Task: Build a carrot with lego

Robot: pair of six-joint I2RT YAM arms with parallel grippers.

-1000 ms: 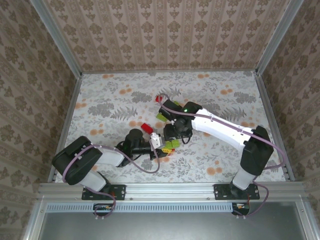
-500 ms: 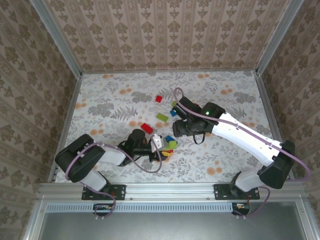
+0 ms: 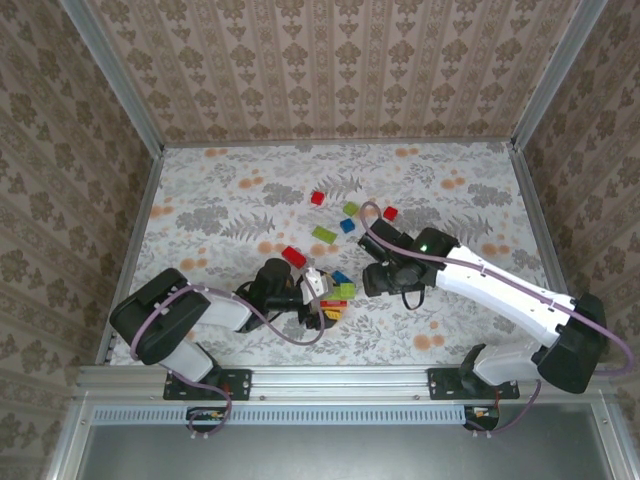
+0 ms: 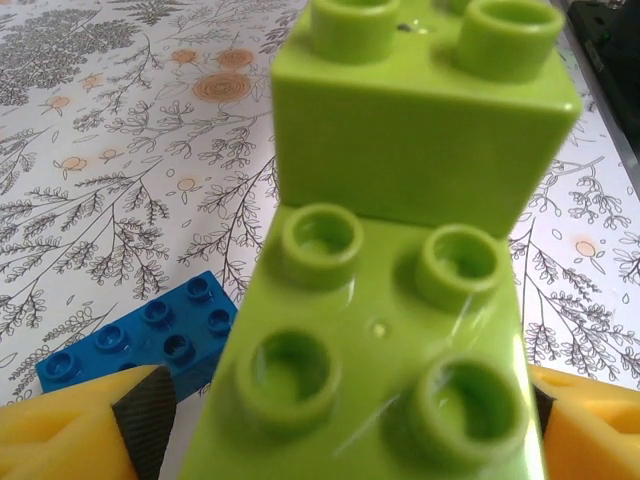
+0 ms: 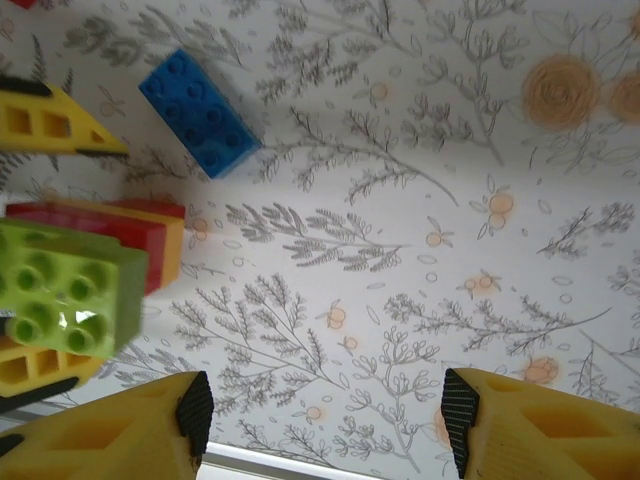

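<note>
The lego assembly [image 3: 340,296] lies on the table: a lime-green brick [image 4: 420,120] stacked on another green brick [image 4: 380,400], joined to red and yellow bricks [image 5: 110,235]. My left gripper [image 3: 320,297] is open around it, with a gap between its left pad and the green brick. My right gripper [image 3: 372,277] hovers open just right of the assembly, with only the tablecloth between its fingers [image 5: 160,430]. A blue brick [image 5: 200,110] lies close beside the assembly.
Loose bricks lie behind the grippers: a red one [image 3: 294,256], a green oblong [image 3: 324,234], a small blue one [image 3: 347,225], a green one [image 3: 350,209] and two red ones [image 3: 317,197] [image 3: 390,212]. Patterned walls enclose the floral table [image 3: 220,200].
My left jaws have opened off the assembly. The right gripper has pulled off the assembly, to the right and nearer, and its arm has swung right.
</note>
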